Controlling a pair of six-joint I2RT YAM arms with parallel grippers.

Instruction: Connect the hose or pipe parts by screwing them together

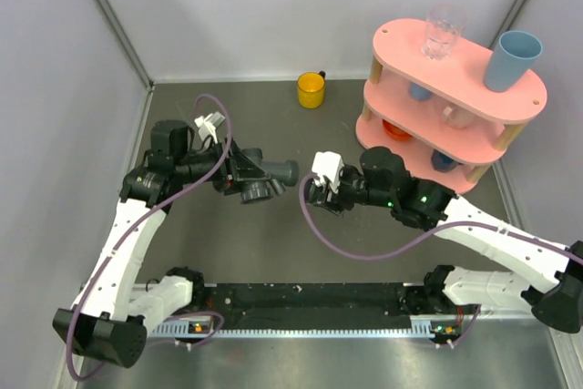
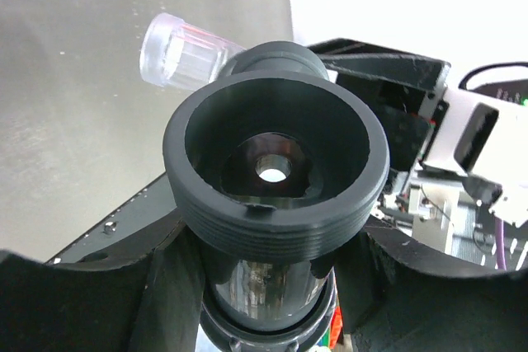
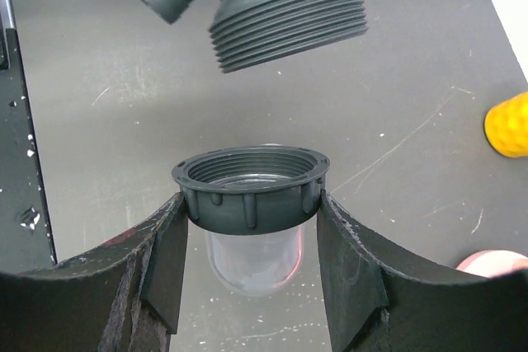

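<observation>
Left gripper [image 2: 264, 290] clamps the T fitting [image 2: 276, 162] above mid-table; right gripper [image 3: 250, 224], at its 3 o'clock, clamps the tube [image 3: 250, 183] by its collar, mouth facing the fitting's thread, apart. Rack [image 1: 401, 43] at 2 o'clock carries a glass [image 1: 443, 32] and blue cup [image 1: 513, 61]

Clamped left gripper [image 1: 248, 179] faces clamped right gripper [image 1: 316, 194]

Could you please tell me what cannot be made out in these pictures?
Top external: the right gripper hides most of the clear piece with grey collar.
Right wrist: the top edge cuts off the T-shaped pipe fitting.
Left wrist: the fitting's threaded end hides where the jaws of the left gripper grip it.
Top external: the upper boards of the pink shelf cover most of what stands lower.
</observation>
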